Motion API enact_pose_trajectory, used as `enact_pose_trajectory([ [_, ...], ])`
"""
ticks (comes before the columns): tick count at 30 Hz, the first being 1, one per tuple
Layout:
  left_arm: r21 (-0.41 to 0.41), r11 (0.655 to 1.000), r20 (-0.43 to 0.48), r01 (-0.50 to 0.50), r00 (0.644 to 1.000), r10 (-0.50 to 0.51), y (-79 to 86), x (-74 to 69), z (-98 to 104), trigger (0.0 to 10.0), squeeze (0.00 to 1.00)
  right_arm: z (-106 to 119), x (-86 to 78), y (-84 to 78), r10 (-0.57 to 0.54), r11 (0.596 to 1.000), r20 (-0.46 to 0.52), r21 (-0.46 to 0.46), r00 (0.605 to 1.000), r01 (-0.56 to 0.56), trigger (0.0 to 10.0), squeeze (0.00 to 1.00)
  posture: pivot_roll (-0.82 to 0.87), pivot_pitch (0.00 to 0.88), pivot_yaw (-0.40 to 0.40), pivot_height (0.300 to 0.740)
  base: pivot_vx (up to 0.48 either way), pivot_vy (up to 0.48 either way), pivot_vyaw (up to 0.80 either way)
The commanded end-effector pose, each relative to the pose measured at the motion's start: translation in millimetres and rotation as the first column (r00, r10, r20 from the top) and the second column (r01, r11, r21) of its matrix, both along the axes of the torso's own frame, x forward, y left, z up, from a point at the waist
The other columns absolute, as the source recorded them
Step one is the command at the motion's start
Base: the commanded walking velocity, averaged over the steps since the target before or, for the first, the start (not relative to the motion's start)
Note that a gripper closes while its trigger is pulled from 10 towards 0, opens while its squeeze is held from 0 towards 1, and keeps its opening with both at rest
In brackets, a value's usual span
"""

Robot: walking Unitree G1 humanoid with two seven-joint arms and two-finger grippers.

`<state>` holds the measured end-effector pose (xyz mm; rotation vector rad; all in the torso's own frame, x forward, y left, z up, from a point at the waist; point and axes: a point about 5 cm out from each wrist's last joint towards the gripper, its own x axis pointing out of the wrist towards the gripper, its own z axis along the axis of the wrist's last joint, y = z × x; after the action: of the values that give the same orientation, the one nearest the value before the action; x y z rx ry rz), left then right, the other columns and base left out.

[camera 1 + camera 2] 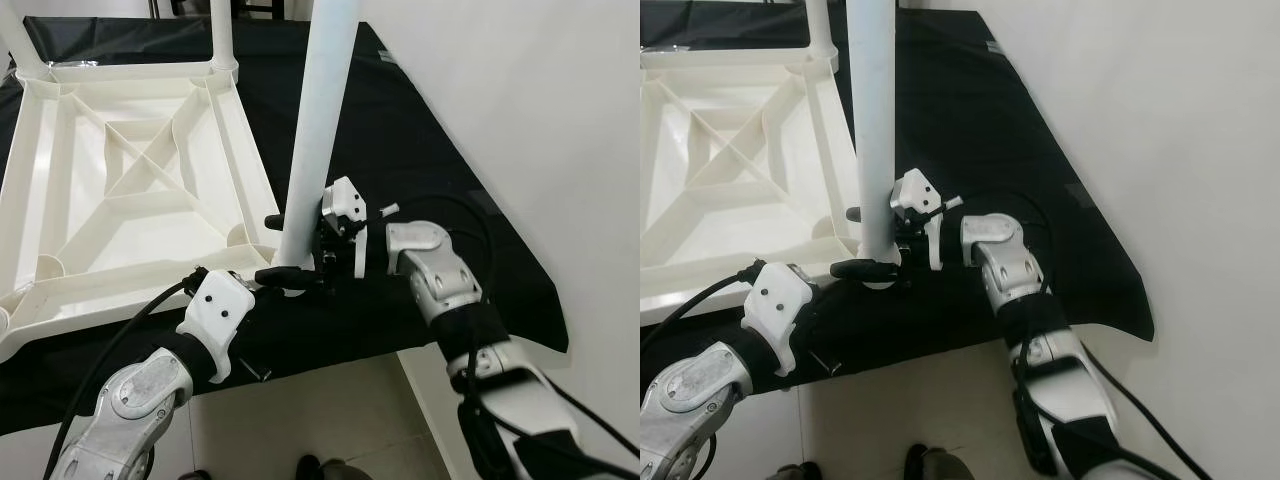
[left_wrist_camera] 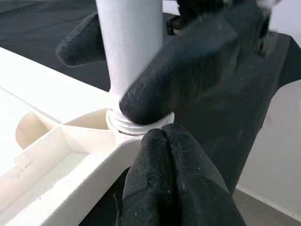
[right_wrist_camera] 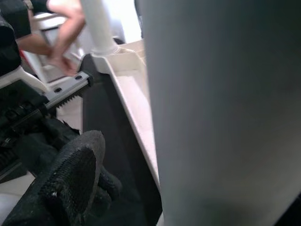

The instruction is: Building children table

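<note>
At frame centre, right gripper (image 1: 300, 222) fingers stand open around the white leg (image 1: 318, 130) seated in the inverted tabletop (image 1: 130, 190); left gripper (image 1: 290, 278), fingers closed empty, touches its base. More legs likely remain.

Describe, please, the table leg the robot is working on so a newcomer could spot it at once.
An upturned white table top lies on a black cloth. At its near corner a white table leg stands upright in its socket. Unlike the far-corner leg, the right gripper is open around it, with the left gripper at its base.
</note>
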<state>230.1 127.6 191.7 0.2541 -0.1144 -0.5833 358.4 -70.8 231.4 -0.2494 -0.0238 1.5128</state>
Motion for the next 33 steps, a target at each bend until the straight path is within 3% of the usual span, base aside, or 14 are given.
enact_pose_trajectory([
  [1,0.004,1.000,-0.012,0.005,1.000,-0.005,-1.5,-2.6,-3,10.0,0.00,-3,-0.6,0.8,0.027,1.000,-0.013,0.005,1.000,-0.027,10.0,0.00,0.13,0.206,-0.188,0.740,0.000,0.000,0.00],
  [2,0.006,1.000,-0.010,0.003,1.000,-0.003,-0.8,-2.8,-3,10.0,0.00,-4,1.9,1.3,0.026,1.000,-0.007,-0.006,1.000,-0.026,10.0,0.00,0.13,0.215,-0.189,0.740,0.000,0.000,0.00],
  [3,0.007,1.000,-0.009,0.000,1.000,0.000,0.0,-3.0,-3,10.0,0.00,-5,4.2,2.3,0.011,1.000,0.000,-0.020,1.000,-0.011,8.0,0.00,0.13,0.219,-0.191,0.740,0.000,0.000,0.00],
  [4,0.007,1.000,-0.008,-0.002,1.000,0.002,0.6,-3.2,-2,10.0,0.00,-7,6.1,2.9,0.002,1.000,0.003,-0.026,1.000,-0.002,0.0,0.00,0.13,0.221,-0.190,0.740,0.000,0.000,0.00],
  [14,0.007,1.000,-0.012,-0.002,1.000,0.002,0.8,-4.0,-2,10.0,0.00,-20,12.4,-9.7,-0.101,0.995,-0.020,-0.007,0.995,0.101,0.0,0.00,0.12,0.229,-0.184,0.740,0.000,0.000,0.00],
  [21,0.001,1.000,-0.016,0.011,1.000,-0.011,-2.4,-3.5,-3,10.0,0.00,-31,12.7,-41.3,-0.208,0.978,-0.026,0.022,0.978,0.208,0.0,0.00,0.10,0.233,-0.181,0.740,0.000,0.000,0.00],
  [23,0.000,1.000,-0.015,0.014,1.000,-0.014,-2.7,-3.0,-3,10.0,0.00,-37,15.1,-55.8,-0.334,0.942,-0.004,0.023,0.943,0.334,0.0,0.00,0.09,0.232,-0.183,0.740,0.000,0.000,0.00],
  [24,0.001,1.000,-0.017,0.013,1.000,-0.013,-1.3,-2.8,-3,10.0,0.00,-45,16.0,-60.2,-0.481,0.877,0.003,0.024,0.877,0.481,0.0,0.00,0.08,0.232,-0.179,0.740,0.000,0.000,0.00],
  [25,0.001,1.000,-0.017,0.013,1.000,-0.013,-1.3,-2.8,-3,10.0,0.00,-45,16.0,-60.2,-0.481,0.877,0.003,0.024,0.877,0.481,0.0,0.00,0.08,0.232,-0.179,0.740,0.000,0.000,0.00],
  [26,0.001,1.000,-0.018,0.013,1.000,-0.013,0.2,-2.8,-3,10.0,0.00,-51,16.0,-62.3,-0.574,0.819,0.010,0.024,0.819,0.574,0.0,0.00,0.07,0.234,-0.177,0.740,0.000,0.000,0.00],
  [27,0.001,1.000,-0.018,0.013,1.000,-0.013,0.2,-2.8,-3,10.0,0.00,-51,16.0,-62.3,-0.574,0.819,0.010,0.024,0.819,0.574,0.0,0.00,0.07,0.234,-0.177,0.740,0.000,0.000,0.00],
  [28,0.002,1.000,-0.021,0.014,1.000,-0.014,1.4,-3.0,-3,10.0,0.00,-62,15.6,-62.5,-0.764,0.645,-0.011,0.046,0.646,0.763,0.0,0.00,0.06,0.237,-0.172,0.740,0.000,0.000,0.00],
  [30,-0.003,1.000,-0.028,0.022,0.999,-0.022,1.7,-3.6,-4,10.0,0.00,-93,-18.0,-41.2,-0.860,0.503,-0.098,0.000,0.500,0.864,0.0,0.00,0.07,0.244,-0.160,0.740,0.000,0.000,0.00],
  [33,-0.003,1.000,-0.035,0.028,0.999,-0.028,2.1,-3.8,-5,10.0,0.00,-92,-29.3,-25.5,-0.838,0.545,0.009,-0.009,0.545,0.838,0.0,0.00,0.04,0.232,-0.137,0.740,0.000,0.000,0.00],
])
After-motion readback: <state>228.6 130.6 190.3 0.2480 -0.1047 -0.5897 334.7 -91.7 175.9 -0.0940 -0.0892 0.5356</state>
